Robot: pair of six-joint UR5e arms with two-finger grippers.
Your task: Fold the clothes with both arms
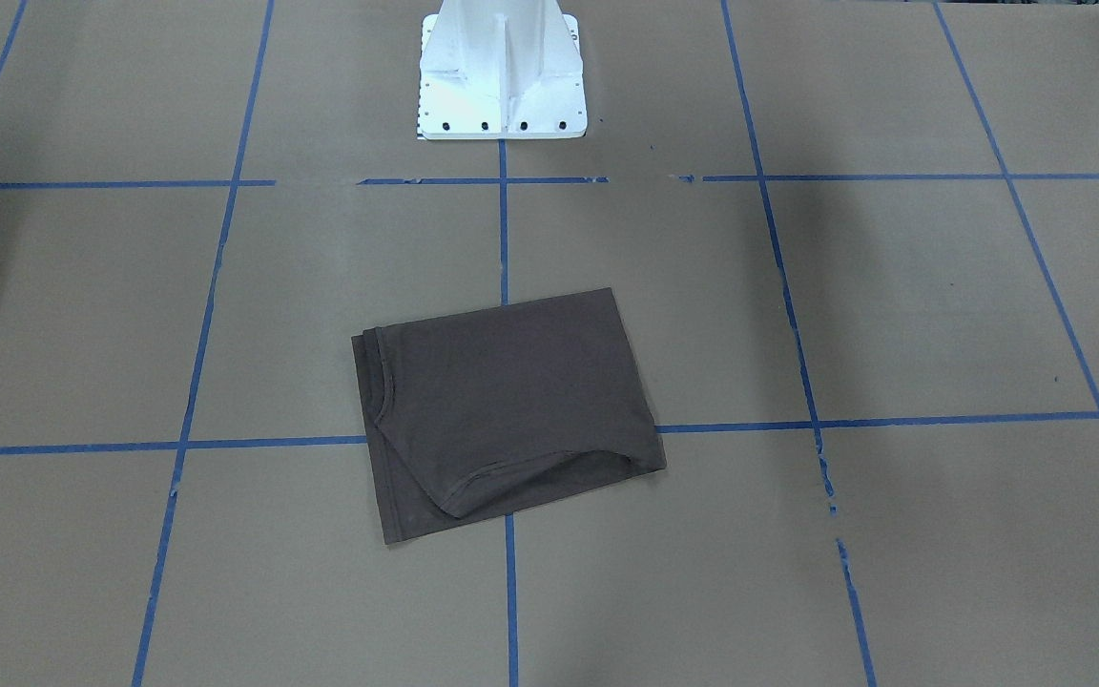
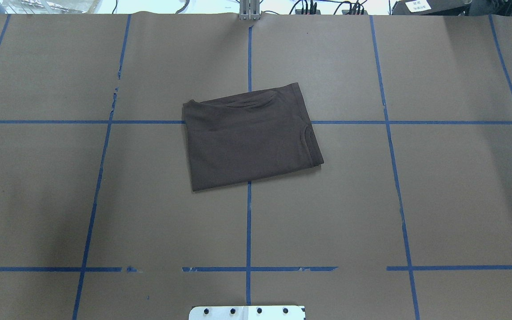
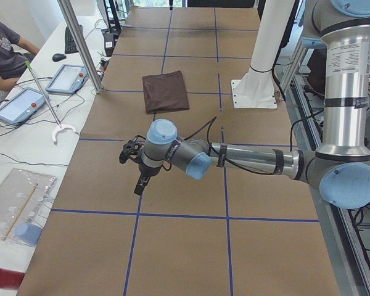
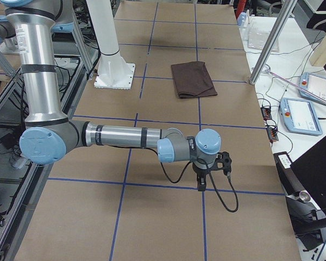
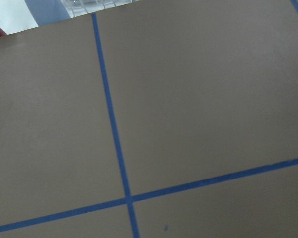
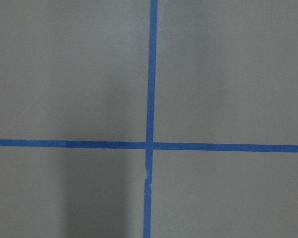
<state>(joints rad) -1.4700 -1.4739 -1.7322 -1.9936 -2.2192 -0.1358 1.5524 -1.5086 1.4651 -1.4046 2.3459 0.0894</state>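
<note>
In the front-facing view, the dark brown T-shirt [image 1: 511,410] lies folded into a rough rectangle. It is flat on the tabletop [image 1: 931,296] over a crossing of blue tape lines [image 1: 225,444], on the near side of the white pedestal [image 1: 502,86].

The overhead view shows the T-shirt [image 2: 251,138] near the tabletop's middle, skewed slightly against the tape grid.

From the left end, the left arm [image 3: 246,159] stretches low over the tabletop. The left hand [image 3: 139,187] points downward, well apart from the T-shirt farther along. It is fully open.

From the right end, the right arm [image 4: 119,136] reaches out likewise. The right hand [image 4: 201,185] points down, well short of the T-shirt, and it is fully open too.

Both wrist views show tabletop and crossing tape, the left one also a few things beyond the table's edge.
</note>
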